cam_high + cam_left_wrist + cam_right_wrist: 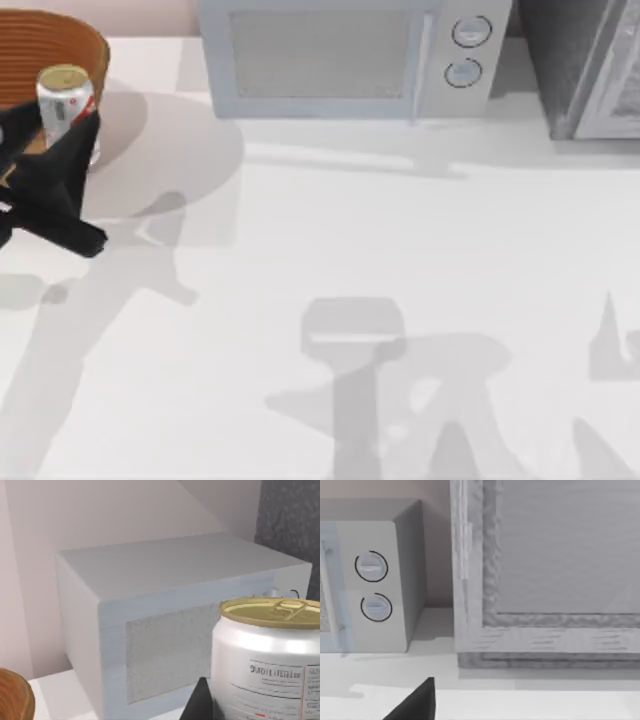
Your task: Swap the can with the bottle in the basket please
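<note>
The can (65,100), white with a red label and a gold top, is upright with my left gripper (70,135) shut on it. It overlaps the right rim of the orange-brown wicker basket (40,45) at the table's far left corner. In the left wrist view the can (270,665) is close up, with a black fingertip (200,702) beside it and a piece of the basket's rim (15,695) at the edge. The bottle is out of view. A dark part of my right gripper (415,702) is low in the right wrist view, facing the back of the table.
A pale grey microwave (345,55) stands at the back centre, with two round knobs (372,585) on its right side. A dark grey, glass-fronted cabinet (580,65) fills the back right corner. The white table (400,230) in front of them is bare.
</note>
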Robot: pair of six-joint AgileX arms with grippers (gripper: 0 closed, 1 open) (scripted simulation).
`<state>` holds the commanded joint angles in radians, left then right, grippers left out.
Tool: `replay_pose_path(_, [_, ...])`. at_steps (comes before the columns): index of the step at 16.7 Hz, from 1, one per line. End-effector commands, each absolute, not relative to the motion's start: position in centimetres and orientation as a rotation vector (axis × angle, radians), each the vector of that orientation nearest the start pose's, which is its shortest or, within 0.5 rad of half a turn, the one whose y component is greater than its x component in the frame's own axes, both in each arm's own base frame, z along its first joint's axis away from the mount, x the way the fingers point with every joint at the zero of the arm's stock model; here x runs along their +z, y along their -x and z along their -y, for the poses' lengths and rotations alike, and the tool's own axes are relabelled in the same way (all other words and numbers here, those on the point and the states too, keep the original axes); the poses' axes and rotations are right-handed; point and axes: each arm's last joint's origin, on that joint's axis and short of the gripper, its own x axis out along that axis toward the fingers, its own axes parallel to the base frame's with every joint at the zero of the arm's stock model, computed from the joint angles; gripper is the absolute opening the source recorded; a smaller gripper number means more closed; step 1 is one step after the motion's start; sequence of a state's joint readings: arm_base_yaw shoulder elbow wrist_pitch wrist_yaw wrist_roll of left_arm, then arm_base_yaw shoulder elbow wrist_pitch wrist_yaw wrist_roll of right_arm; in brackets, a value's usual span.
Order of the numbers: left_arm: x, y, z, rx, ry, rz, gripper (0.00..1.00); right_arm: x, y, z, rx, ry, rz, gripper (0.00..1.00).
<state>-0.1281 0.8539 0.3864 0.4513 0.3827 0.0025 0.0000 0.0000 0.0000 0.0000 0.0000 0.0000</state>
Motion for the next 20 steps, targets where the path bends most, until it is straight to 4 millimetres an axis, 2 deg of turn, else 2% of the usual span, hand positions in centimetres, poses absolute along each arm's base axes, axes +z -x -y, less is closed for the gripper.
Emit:
replay_pose_path(4, [24.4,-25.2,6.5,-0.737,0.008,-0.002,0.00,16.0,-10.6,0.1,0.000,0.000,0.000,1.00])
replay_pose_path(8, [21.9,-31.1,10.2,-0.974,0.001,0.014,0.00,16.0,-10.6,0.1,0.000,0.000,0.000,1.00])
replay_pose_path(11, [18.4,-34.6,13.1,-1.144,-0.005,0.025,0.00,16.0,-10.6,0.1,0.000,0.000,0.000,1.00])
replay_pose_path(14, [13.8,-36.8,15.8,-1.297,-0.009,0.028,0.00,16.0,-10.6,0.1,0.000,0.000,0.000,1.00])
replay_pose_path(17, [9.2,-37.9,17.9,-1.424,-0.008,0.023,0.00,16.0,-10.6,0.1,0.000,0.000,0.000,1.00])
replay_pose_path(20, [5.1,-38.1,19.3,-1.519,-0.005,0.012,0.00,16.0,-10.6,0.1,0.000,0.000,0.000,1.00])
